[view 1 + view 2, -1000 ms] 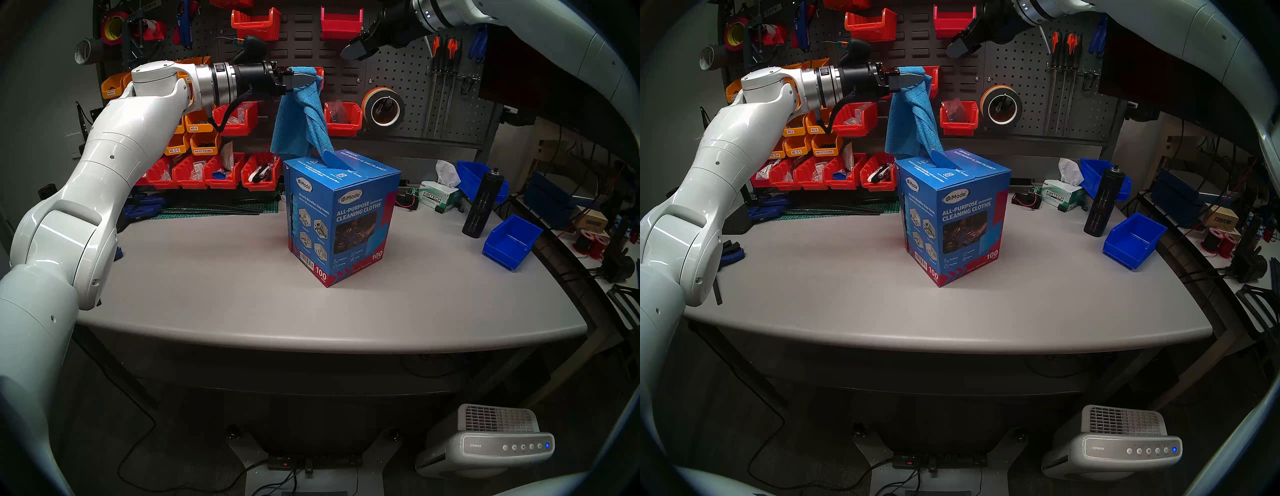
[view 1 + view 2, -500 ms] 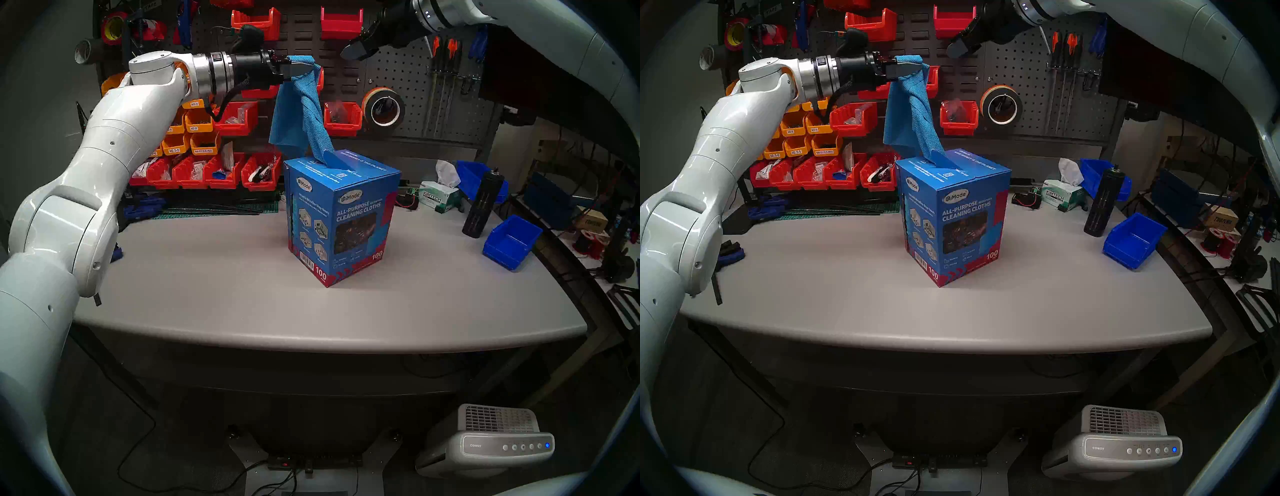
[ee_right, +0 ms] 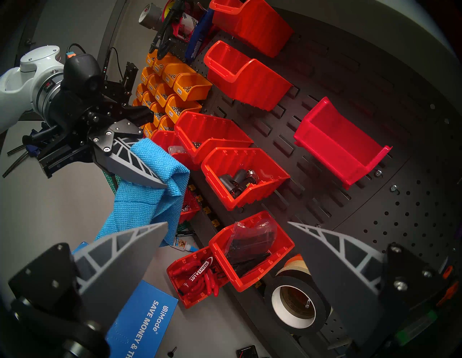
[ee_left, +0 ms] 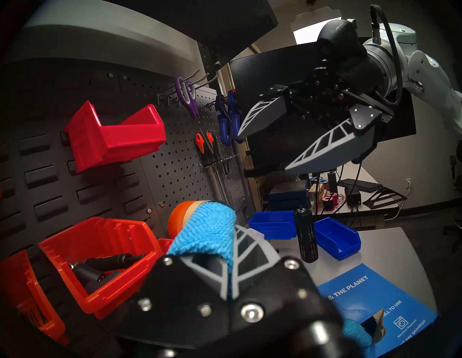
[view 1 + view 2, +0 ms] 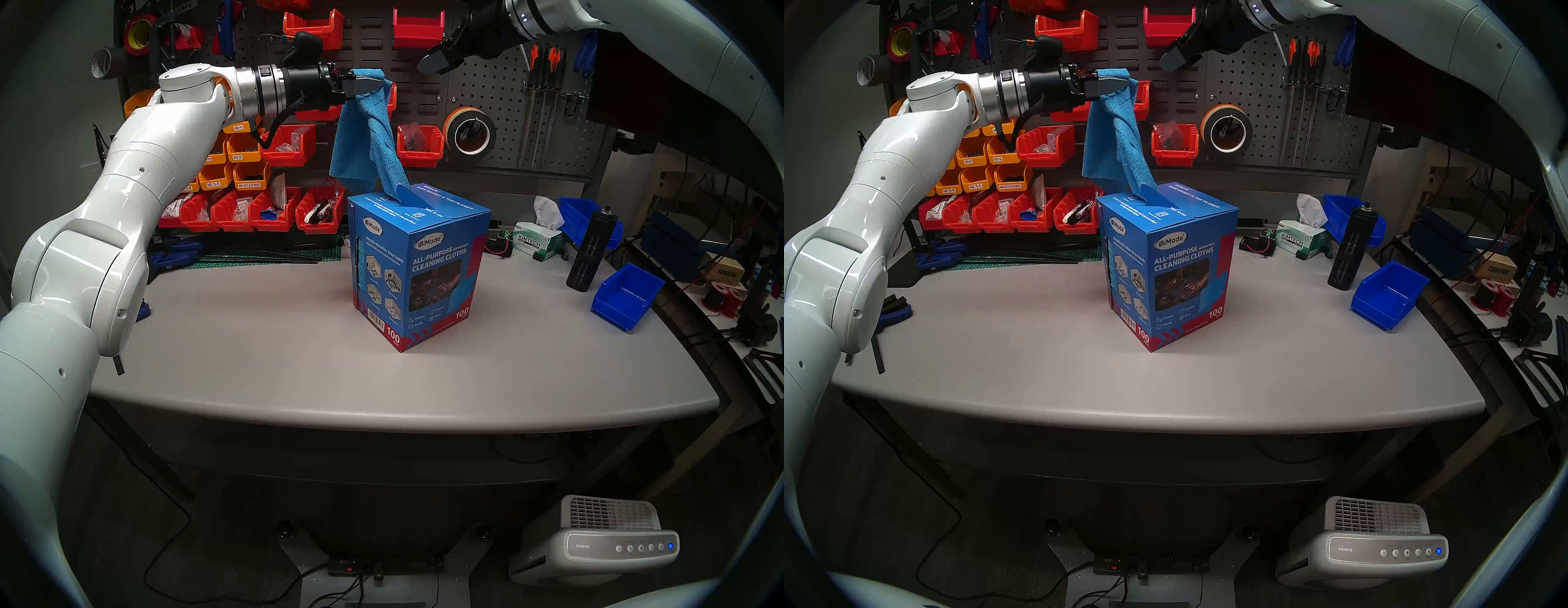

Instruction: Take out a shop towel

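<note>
Clamping the shop towel (image 5: 368,140), left gripper (image 5: 373,83) (right gripper (image 5: 428,66) gaping) hovers above the carton (image 5: 418,271).

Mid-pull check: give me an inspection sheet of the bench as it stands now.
Surface: grey table, front bare.
Job's things: towel hangs from left gripper, lower end in carton slot.
Clutter: Kimtech box, black can, blue bin at right rear.
Grippers: left gripper shut on towel; right gripper open, empty, above.
Cables: floor leads under table.
Surroundings: pegboard with red bins; air purifier.
</note>
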Tool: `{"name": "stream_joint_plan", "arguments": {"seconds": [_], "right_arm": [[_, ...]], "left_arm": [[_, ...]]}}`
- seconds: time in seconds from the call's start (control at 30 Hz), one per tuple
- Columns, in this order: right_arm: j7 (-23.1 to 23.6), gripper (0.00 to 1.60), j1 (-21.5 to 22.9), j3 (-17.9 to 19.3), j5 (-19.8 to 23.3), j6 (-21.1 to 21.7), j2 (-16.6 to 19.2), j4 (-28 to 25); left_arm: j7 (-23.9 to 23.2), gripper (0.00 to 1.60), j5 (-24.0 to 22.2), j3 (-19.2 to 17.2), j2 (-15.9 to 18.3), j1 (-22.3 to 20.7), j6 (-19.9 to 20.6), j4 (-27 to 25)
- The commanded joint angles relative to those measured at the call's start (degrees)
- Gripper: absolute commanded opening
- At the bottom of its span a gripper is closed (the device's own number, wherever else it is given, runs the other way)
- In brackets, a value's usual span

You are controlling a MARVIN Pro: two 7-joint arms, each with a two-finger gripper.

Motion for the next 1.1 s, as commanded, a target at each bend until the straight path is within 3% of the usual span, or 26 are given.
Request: {"name": "stream_joint_plan", "arguments": {"seconds": [0.0,0.47,1.07], "right_arm": [[-0.5,1.6,2.1,1.4,-0.1,-0.5,0.0,0.3],[-0.1,1.6,2.1,1.5,-0.1,-0.9,-0.2,0.6],[4.3,1.6,0.8,0.5,2.8,1.1,-1.5,-1.4]], "left_arm": [[0.1,0.0,-0.2,-1.3,-0.2,-4.0,-1.0,-0.2],[-0.5,0.0,0.2,-1.4,-0.5,-4.3,-1.7,0.6],[-0.8,0.0,0.5,-1.5,-0.8,-4.6,-2.0,1.3]]}}
